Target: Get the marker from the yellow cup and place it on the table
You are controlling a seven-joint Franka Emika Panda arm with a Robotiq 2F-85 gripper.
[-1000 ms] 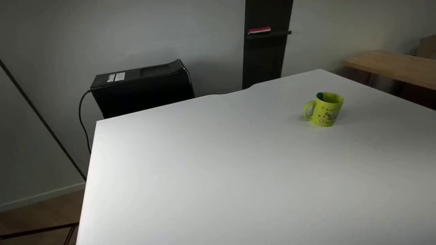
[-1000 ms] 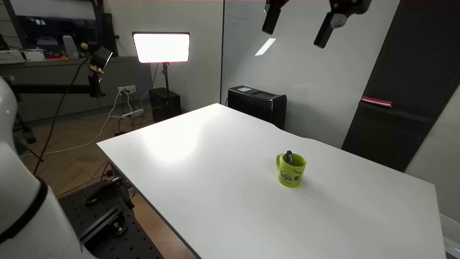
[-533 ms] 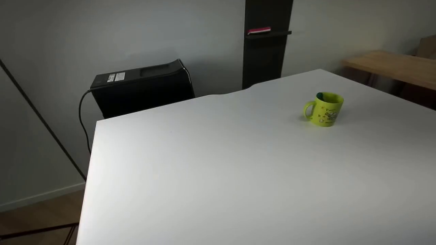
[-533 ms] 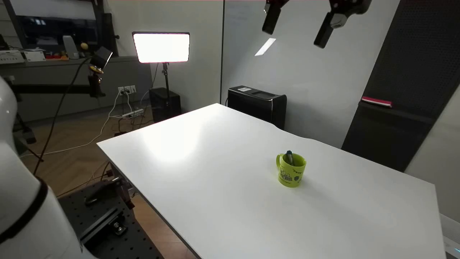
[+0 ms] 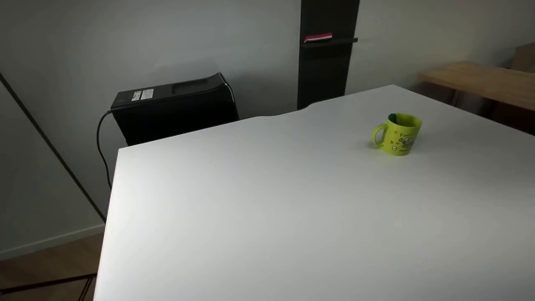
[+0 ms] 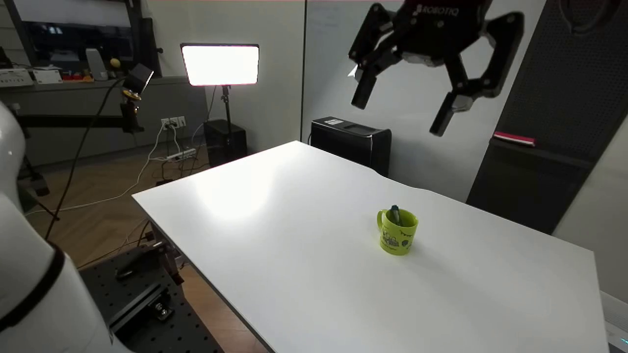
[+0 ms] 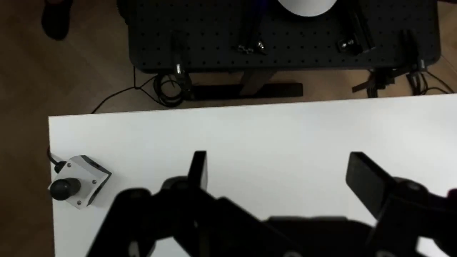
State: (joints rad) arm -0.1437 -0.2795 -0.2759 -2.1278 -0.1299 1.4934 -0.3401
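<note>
The yellow-green cup [image 6: 396, 241] stands upright on the white table [image 6: 294, 274]. It also shows in an exterior view [image 5: 399, 141] with its handle to the left there. The dark marker [image 6: 395, 214] leans inside the cup, its greenish-dark end [image 5: 392, 118] just above the rim; its lower part is hidden. My gripper [image 6: 400, 113] hangs high in the air, well above the table and the cup, with fingers wide apart. In the wrist view the gripper [image 7: 278, 162] is open with nothing between its fingers, over bare white table [image 7: 267, 132]. Cup and marker are out of the wrist view.
A grey box with a black knob [image 7: 84, 182] sits at the table's corner in the wrist view. A black perforated base plate [image 7: 214, 46] lies beyond the table edge. A black appliance [image 5: 175, 108] stands behind the table. A light wooden table [image 5: 480, 81] stands farther off.
My gripper has come down in an exterior view, so its body and both fingers now show. The fingers stay open. The cup and marker have not moved.
</note>
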